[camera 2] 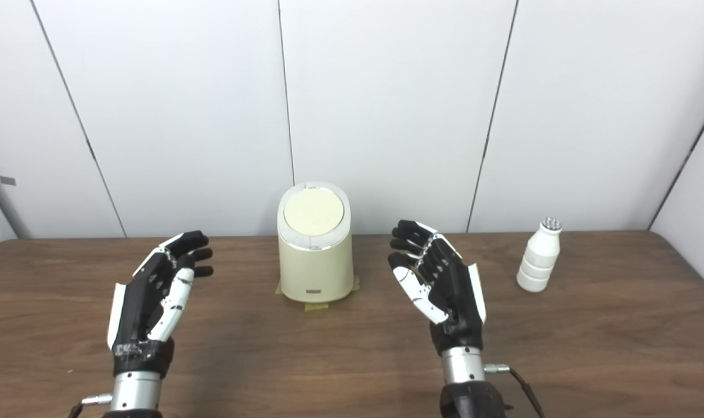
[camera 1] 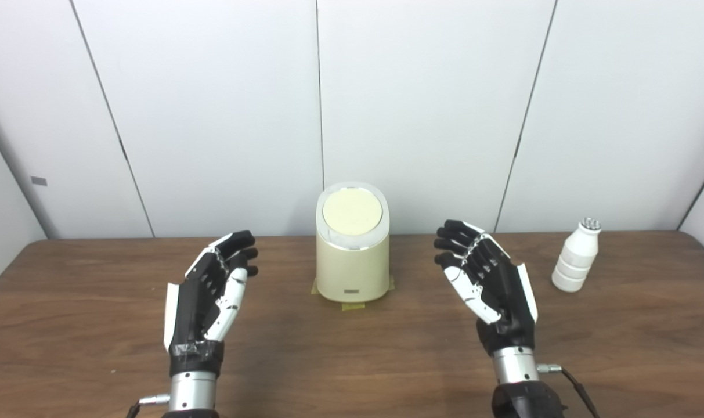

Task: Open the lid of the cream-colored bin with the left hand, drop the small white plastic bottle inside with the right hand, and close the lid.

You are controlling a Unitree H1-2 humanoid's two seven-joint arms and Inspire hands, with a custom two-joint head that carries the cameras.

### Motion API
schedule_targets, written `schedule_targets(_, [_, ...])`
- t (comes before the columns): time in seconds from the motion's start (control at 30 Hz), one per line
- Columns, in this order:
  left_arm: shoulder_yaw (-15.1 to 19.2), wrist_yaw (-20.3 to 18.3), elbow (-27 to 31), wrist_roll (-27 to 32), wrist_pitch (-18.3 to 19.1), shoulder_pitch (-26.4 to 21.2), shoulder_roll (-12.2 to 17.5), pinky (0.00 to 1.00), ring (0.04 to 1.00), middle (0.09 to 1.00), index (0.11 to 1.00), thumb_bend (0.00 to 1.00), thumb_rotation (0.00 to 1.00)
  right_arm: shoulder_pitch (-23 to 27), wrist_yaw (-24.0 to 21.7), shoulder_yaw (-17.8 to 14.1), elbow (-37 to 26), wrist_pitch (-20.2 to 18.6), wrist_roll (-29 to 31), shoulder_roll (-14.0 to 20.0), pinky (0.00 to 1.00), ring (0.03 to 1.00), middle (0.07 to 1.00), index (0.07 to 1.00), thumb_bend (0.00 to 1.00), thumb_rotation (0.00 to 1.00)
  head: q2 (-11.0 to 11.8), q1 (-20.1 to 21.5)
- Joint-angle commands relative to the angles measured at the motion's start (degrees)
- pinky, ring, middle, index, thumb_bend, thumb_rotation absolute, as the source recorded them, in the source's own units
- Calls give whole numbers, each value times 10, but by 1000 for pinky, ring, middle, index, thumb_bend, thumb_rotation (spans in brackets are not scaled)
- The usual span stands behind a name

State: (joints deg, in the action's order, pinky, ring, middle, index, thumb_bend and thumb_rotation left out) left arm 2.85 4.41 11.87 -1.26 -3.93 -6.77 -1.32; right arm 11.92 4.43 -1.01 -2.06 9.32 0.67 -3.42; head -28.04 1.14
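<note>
The cream-colored bin point(camera 1: 352, 261) stands upright at the table's far middle, its round lid point(camera 1: 352, 212) shut flat on top. A small white plastic bottle point(camera 1: 576, 256) stands upright at the far right, well clear of the bin. My left hand point(camera 1: 212, 290) hovers left of the bin, open, palm turned inward, holding nothing. My right hand point(camera 1: 488, 278) hovers between bin and bottle, open and empty, touching neither.
Yellow tape point(camera 1: 352, 304) marks the bin's spot on the brown wooden table point(camera 1: 352, 360). A white panelled wall point(camera 1: 421, 104) rises right behind the table's far edge. Bare wood stretches in front of both hands.
</note>
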Motion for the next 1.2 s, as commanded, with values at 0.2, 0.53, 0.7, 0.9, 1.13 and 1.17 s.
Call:
schedule_targets(0.2, [-2,-1,14,-2,-13,-14,0,656,732,755,739,280,446,17,-1,1,-20,13,-2,-2,595,684,699,687,280,328,0,1])
schedule_targets(0.53, [-1,0,14,0,-12,-15,0,656,732,753,737,277,433,19,-1,1,-17,14,2,-4,597,687,698,686,275,313,1,2])
schedule_targets(0.7, [2,-2,10,6,-15,-24,4,674,739,760,743,294,403,21,-2,1,-15,16,2,-4,595,685,698,685,271,309,-3,5])
schedule_targets(0.9, [22,38,22,-29,13,-62,-7,745,789,803,791,471,375,19,-5,3,-20,10,0,-1,593,683,696,679,262,293,-2,-2])
schedule_targets(1.13, [12,53,46,-117,131,-130,6,823,881,883,858,629,412,17,-6,4,-19,10,3,0,592,677,690,676,273,307,-6,-5])
schedule_targets(1.17, [9,48,45,-121,143,-145,9,862,910,909,883,622,404,18,-6,3,-18,10,6,0,594,678,690,677,269,303,-6,-5])
